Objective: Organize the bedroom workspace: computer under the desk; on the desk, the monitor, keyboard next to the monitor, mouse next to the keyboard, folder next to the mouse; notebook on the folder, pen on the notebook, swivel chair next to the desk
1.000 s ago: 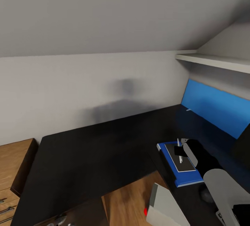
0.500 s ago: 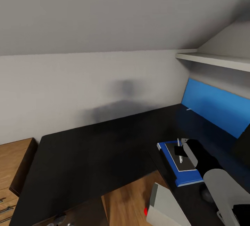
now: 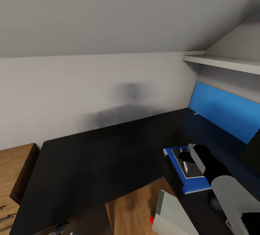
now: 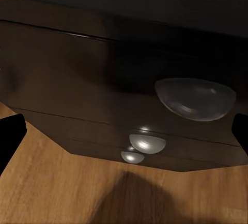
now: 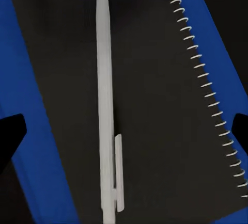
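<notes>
Lying flat: pen (image 5: pixel 106 100) on notebook (image 5: pixel 155 110), notebook on folder (image 5: pixel 36 152), all on desk (image 3: pixel 94 155).
R gripper (image 5: pixel 124 131) above pen, jaws wide apart; L gripper (image 4: pixel 124 131) jaws apart too.

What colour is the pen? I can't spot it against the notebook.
White; the pen shows best in the right wrist view, lying on the dark notebook.

No lettering, labels, brands or numbers are showing anywhere: notebook (image 5: pixel 144 105), pen (image 5: pixel 107 105) and folder (image 3: pixel 191 186) are all appearing unmarked.
</notes>
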{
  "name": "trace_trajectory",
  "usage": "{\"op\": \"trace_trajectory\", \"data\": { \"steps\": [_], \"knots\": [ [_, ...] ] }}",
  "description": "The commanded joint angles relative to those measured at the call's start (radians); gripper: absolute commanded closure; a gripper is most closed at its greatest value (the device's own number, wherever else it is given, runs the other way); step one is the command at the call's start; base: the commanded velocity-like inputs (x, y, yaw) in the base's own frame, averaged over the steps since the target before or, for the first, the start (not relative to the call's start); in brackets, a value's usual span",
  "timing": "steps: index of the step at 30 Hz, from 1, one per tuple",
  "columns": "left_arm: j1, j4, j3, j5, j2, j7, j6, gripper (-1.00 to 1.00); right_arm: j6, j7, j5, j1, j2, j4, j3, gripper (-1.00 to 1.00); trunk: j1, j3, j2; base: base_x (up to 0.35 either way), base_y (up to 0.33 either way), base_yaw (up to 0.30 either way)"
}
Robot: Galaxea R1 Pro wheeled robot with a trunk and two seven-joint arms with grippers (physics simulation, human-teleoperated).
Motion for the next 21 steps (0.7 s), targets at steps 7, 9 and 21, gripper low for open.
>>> {"op": "trace_trajectory", "data": {
  "steps": [7, 9, 21],
  "knots": [
    [0.000, 0.000, -0.002, 0.010, 0.002, 0.003, -0.004, -1.00, 0.001, -0.006, -0.013, -0.001, 0.001, -0.008, 0.005, -1.00, 0.000, -0.001, -0.001, 0.000, 0.000, 0.000],
    [0.000, 0.000, -0.002, 0.010, 0.002, 0.003, -0.003, -1.00, -0.004, -0.005, -0.014, -0.001, 0.011, -0.011, 0.005, -1.00, 0.000, -0.001, -0.001, 0.000, 0.000, 0.000],
    [0.000, 0.001, -0.001, 0.010, 0.002, 0.003, -0.004, -1.00, -0.070, -0.010, 0.075, 0.078, 0.150, -0.124, 0.028, -1.00, 0.000, -0.001, -0.001, 0.000, 0.000, 0.000]
  ]
}}
